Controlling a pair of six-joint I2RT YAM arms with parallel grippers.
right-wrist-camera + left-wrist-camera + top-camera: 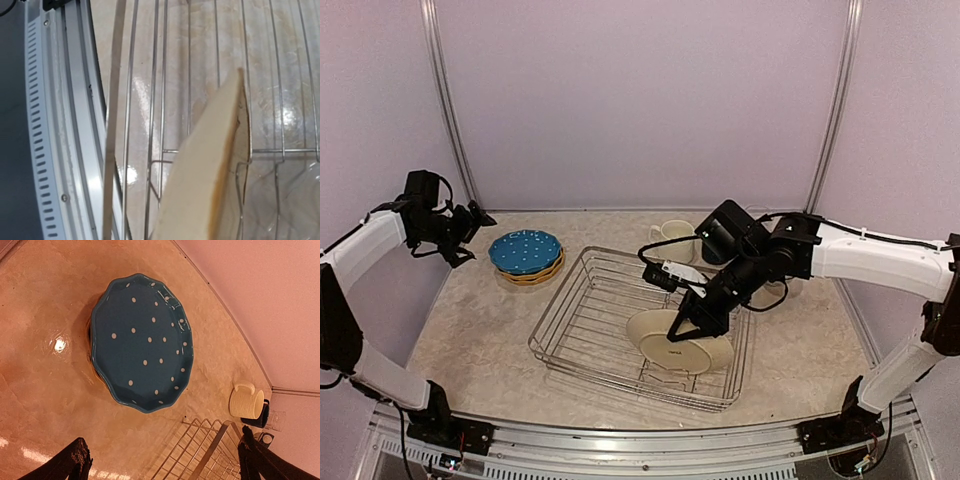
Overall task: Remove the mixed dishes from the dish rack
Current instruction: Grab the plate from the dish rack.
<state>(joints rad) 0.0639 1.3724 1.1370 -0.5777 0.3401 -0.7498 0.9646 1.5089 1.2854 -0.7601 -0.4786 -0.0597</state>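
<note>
right gripper [682,328]: fingers pinched on the upper rim of the cream plate [695,352]
cream plate: leaning in the dish rack [556,305], toward its near right corner (1 plate in it)
left gripper [470,232]: fingers spread wide, holding nothing, beside the blue dotted plate [525,250]
blue dotted plate: stacked on a yellow plate [535,277], left of the rack
cream mug [672,234]: on the table behind the rack

Dish rack [582,318] sits mid-way across the table [470,335]; a plate [708,353] leans inside it, near-right part; stack of plates [525,252] lies left of the rack, further back; mug [672,236] stands just behind the rack.
</note>
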